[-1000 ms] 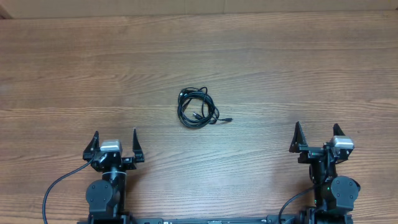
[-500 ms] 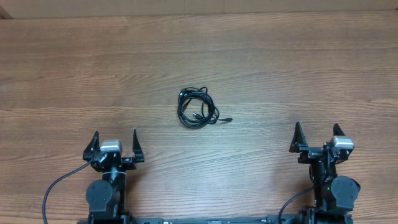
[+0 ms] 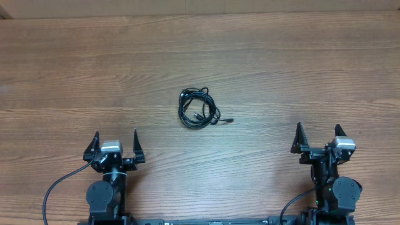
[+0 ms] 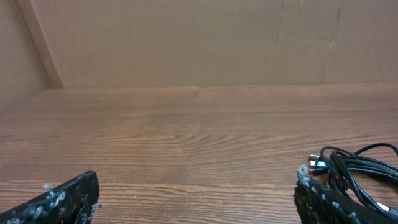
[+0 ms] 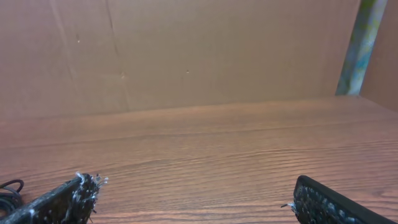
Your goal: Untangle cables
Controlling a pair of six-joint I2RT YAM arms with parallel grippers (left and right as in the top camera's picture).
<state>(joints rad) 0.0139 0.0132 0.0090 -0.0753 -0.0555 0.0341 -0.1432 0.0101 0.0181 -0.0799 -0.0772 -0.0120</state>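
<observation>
- Now, left gripper (image 3: 116,132): both fingers spread as wide as they go, nothing between them, tips pointing up the table (image 3: 281,62) away from the arm bases.
- Right gripper (image 3: 319,126): same state, fully spread and empty, parked at the near edge on the other side.
- Outward from the jaws: bare wood ahead of each, neither touching anything.
- Cables (image 3: 199,109): one small black bundle lying flat near mid-table, ahead of both grippers and between them, well apart from either.
- Bearing: from the left jaws the bundle sits forward and to the right; from the right jaws, forward and further off to the left. Left arm looks the nearer (judged from the overhead view only).
- Left wrist view agrees: cables (image 4: 357,168) show just past the right-hand finger. In the right wrist view only a sliver of cord (image 5: 7,190) shows at the left frame edge.
- Shape: a loose, roughly round coil, slightly longer up-and-down the table than across; one short plug end (image 3: 230,119) trails out toward the right arm's side.
- Judgement: the left arm likely takes the coil body, while the stray end offers the right arm something to pull.
</observation>
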